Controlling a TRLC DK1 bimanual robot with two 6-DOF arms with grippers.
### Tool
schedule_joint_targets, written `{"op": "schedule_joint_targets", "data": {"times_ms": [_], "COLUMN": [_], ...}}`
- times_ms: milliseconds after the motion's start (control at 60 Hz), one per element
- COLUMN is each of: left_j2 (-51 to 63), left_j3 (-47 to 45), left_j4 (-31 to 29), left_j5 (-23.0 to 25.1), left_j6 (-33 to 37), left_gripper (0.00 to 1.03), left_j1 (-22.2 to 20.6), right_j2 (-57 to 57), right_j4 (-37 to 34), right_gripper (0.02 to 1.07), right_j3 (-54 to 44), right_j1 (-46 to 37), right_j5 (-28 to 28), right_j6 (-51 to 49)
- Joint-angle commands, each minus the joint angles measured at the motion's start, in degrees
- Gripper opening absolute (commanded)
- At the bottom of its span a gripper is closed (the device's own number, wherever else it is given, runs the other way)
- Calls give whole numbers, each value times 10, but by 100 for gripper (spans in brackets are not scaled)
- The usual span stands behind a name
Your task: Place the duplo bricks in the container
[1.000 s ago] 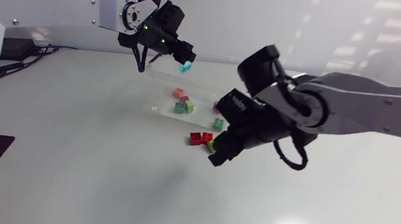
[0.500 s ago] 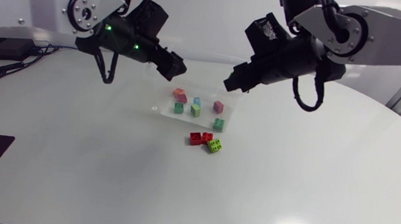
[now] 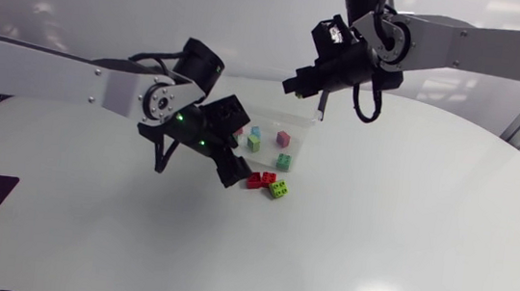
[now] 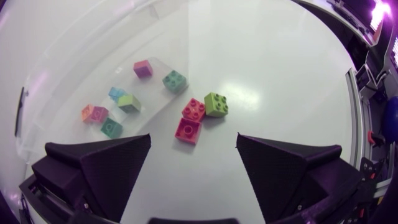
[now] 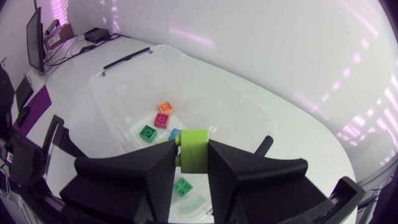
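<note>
A clear container [image 3: 302, 131] stands mid-table with several small bricks in it, among them a blue brick [image 3: 255, 132] and a purple brick [image 3: 283, 139]. Two red bricks [image 3: 259, 178] and a lime brick [image 3: 278, 190] lie on the table just in front of it. My left gripper [image 3: 231, 170] is open, low beside the red bricks. In the left wrist view the red bricks [image 4: 188, 130] lie between its fingertips, untouched, with the lime brick [image 4: 216, 104] just beyond. My right gripper [image 3: 296, 83] hangs above the container's far side. It is shut on a lime green brick [image 5: 194, 150] over the container [image 5: 124, 71].
A black cable lies on the table at the far left edge. The container's clear walls rise a little above the bricks.
My left gripper let a blue brick fall into the container, opened, and came down to the red bricks. My right arm rose from the table and swung back above the container.
</note>
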Motion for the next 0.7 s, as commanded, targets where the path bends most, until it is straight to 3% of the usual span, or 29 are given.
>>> {"op": "schedule_joint_targets", "data": {"times_ms": [0,150,217,333,500,683], "left_j2": [44,85,100,126,164,193], "left_j3": [17,40,55,77,113,147], "left_j4": [3,2,1,-1,-18,-34], "left_j5": [1,-5,-13,-21,-30,-32], "left_j6": [31,46,52,61,77,84], "left_gripper": [95,91,91,91,91,91], "left_j1": [-6,-9,-10,-11,-12,-11], "right_j2": [38,56,49,2,-124,-227], "right_j4": [8,8,8,26,63,78], "right_gripper": [28,89,101,102,102,102], "right_j3": [29,43,34,-25,-202,-332], "right_j1": [-7,-3,-2,-1,5,5], "right_j5": [-2,1,1,-2,-17,-41], "right_j6": [18,21,21,17,-8,-17]}}
